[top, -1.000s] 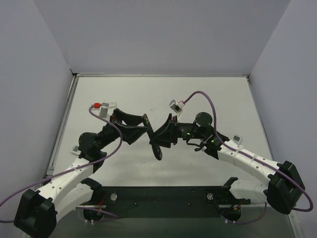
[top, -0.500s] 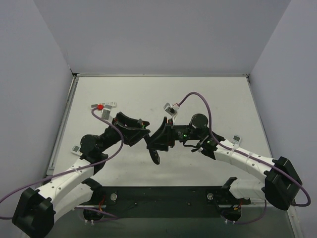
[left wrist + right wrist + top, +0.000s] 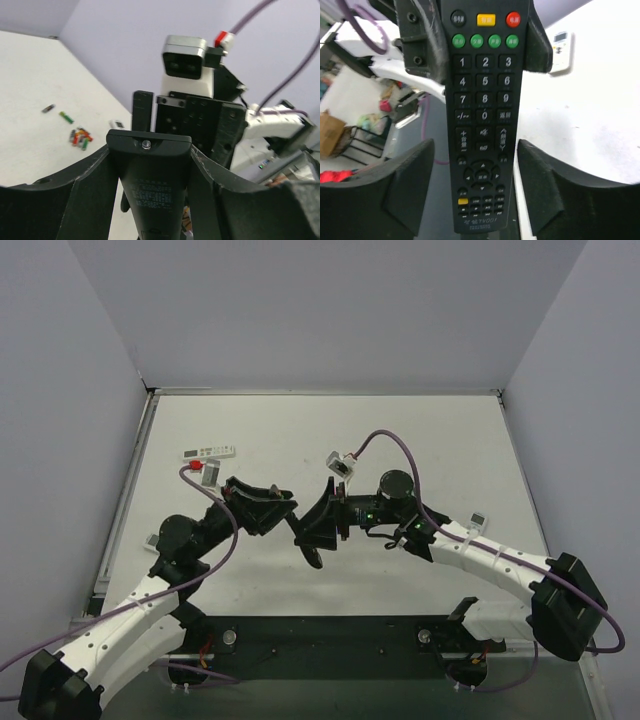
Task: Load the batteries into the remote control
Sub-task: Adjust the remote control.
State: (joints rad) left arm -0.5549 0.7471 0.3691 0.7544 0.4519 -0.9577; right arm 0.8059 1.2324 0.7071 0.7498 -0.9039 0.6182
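Observation:
The black remote control (image 3: 157, 185) hangs in the air between both arms, above the table. My left gripper (image 3: 149, 150) is shut on it, both fingers (image 3: 90, 190) pressed against the sides near the end with the small lens, label side toward the camera. In the right wrist view the remote control (image 3: 482, 115) shows its button face. My right gripper (image 3: 476, 145) stands open around its lower end, with a gap on each side. From above, the remote control (image 3: 313, 548) slants down between the left gripper (image 3: 288, 514) and right gripper (image 3: 320, 520). The batteries (image 3: 80, 138) lie in a small coloured heap on the table.
A long white remote (image 3: 208, 452) lies at the back left of the table. A small white remote (image 3: 562, 50) lies on the table beyond the held one. A loose green cell (image 3: 66, 117) and a dark one (image 3: 48, 108) lie near the heap.
My left gripper has shut on the remote control and my right gripper has let go and opened. Both arms sank slightly, uncovering the long white remote in the view from above.

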